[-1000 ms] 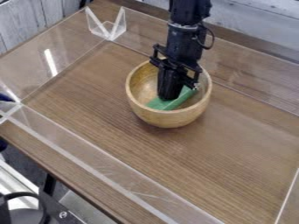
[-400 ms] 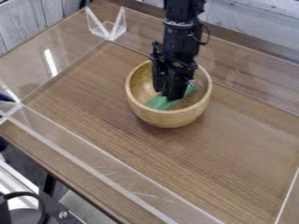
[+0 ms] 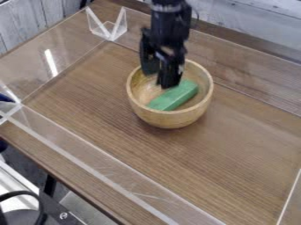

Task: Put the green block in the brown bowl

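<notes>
Lying inside the bowl [image 3: 171, 110], the block [image 3: 174, 97] rests tilted against the right inner wall, its bright green bar clear of the gripper [image 3: 161, 75]. The gripper hangs pointing down over the bowl's back left part, jaws spread apart with nothing between them. The bowl sits on a wood-grain table [image 3: 106, 132] edged by clear walls [image 3: 70, 180].
</notes>
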`<state>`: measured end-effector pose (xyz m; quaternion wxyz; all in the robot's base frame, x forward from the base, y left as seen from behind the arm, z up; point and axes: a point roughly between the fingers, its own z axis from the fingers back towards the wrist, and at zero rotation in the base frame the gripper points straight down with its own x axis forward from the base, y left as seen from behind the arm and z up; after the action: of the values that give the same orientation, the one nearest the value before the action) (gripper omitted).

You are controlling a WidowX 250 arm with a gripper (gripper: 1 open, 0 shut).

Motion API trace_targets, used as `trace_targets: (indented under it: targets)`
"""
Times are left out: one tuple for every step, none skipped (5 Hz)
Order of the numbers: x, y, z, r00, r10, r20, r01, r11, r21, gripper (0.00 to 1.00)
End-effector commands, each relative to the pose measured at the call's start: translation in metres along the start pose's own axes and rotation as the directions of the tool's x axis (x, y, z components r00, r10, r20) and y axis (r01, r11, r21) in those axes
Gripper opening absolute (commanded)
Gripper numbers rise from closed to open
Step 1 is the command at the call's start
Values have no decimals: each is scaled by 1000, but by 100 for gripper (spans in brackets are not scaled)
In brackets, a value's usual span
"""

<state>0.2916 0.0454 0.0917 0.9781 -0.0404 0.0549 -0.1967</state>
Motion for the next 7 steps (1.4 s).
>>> trace_targets:
  targets:
    - [-6,7,54,988,-67,136,53,993,103,100]
    - [-12,31,70,987,52,153,-73,989,133,100]
    - [-19,73,72,969,192,155,-212,969,128,100]
    - [-31,102,77,953,265,148,-284,950,127,100]
    - [-38,121,76,949,286,135,-303,944,133,100]
    - [-41,119,62,964,254,73,-260,961,98,0]
    - [-46,118,46,975,224,-7,-223,973,55,0]
